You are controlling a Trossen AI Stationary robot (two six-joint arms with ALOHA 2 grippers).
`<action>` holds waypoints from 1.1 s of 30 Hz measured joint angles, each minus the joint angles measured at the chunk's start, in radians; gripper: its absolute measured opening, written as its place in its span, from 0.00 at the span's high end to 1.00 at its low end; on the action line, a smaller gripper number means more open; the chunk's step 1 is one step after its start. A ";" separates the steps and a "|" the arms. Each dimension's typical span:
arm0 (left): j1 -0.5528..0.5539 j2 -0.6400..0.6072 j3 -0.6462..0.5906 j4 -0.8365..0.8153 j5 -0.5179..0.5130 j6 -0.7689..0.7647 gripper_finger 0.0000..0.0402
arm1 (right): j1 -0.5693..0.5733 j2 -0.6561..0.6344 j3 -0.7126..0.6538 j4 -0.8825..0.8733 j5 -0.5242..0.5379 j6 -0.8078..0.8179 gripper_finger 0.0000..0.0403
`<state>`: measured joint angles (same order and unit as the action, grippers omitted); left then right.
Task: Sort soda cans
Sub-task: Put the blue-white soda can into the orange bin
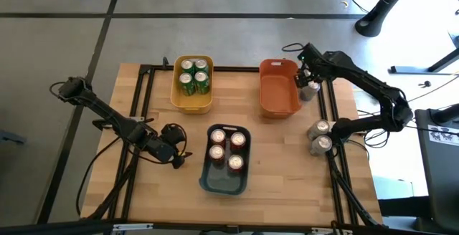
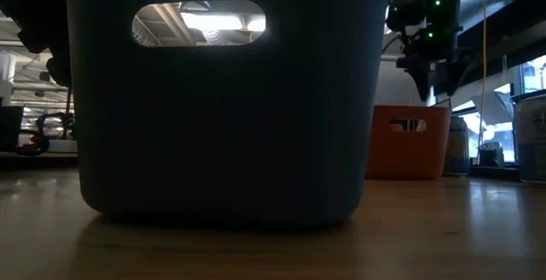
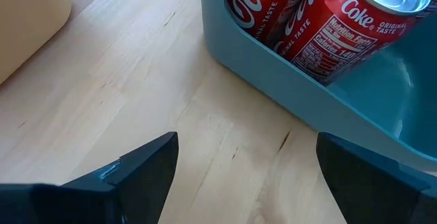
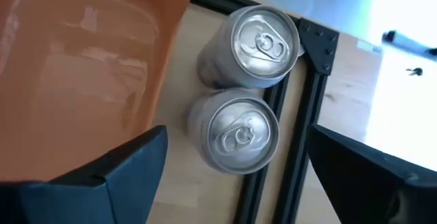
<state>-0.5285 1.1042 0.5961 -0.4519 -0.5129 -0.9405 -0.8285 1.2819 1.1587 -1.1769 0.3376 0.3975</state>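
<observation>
- Hanging over the far right side of the tabletop [image 1: 272,149], the right tool [image 1: 307,77] has its two dark fingers [image 4: 102,173] spread wide, and nothing is between them.
- Right under the right tool stand two silver-grey cans [image 4: 240,87], upright and touching each other, on the edge of the tabletop by a black frame rail [image 4: 273,149].
- Just beside the right tool, on the side toward the middle of the tabletop, is the orange bin [image 1: 278,87]; no cans show inside it.
- Two more silver-grey cans [image 1: 320,136] stand nearer the front, well apart from the right tool, close to that arm's base.
- The left tool [image 1: 171,136] sits low over the tabletop on the left side, fingers [image 3: 130,176] spread wide, holding nothing.
- Just to the right of the left tool is the blue-grey bin [image 1: 222,183], and four red cans [image 1: 226,149] stand upright in it. From the left wrist view, red cans [image 3: 328,26] lean close to the bin wall [image 3: 287,94].
- Farther from the left tool, toward the back, the yellow bin [image 1: 191,103] holds four green cans [image 1: 194,75], all upright and packed together.
</observation>
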 joint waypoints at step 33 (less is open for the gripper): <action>0.000 0.000 0.000 0.000 0.000 -0.007 0.17 | -0.077 0.193 -0.057 0.055 -0.043 -0.029 0.14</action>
<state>-0.5285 1.1042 0.5961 -0.4522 -0.5133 -0.9470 -0.9058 1.4748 1.1015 -1.1219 0.2948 0.3687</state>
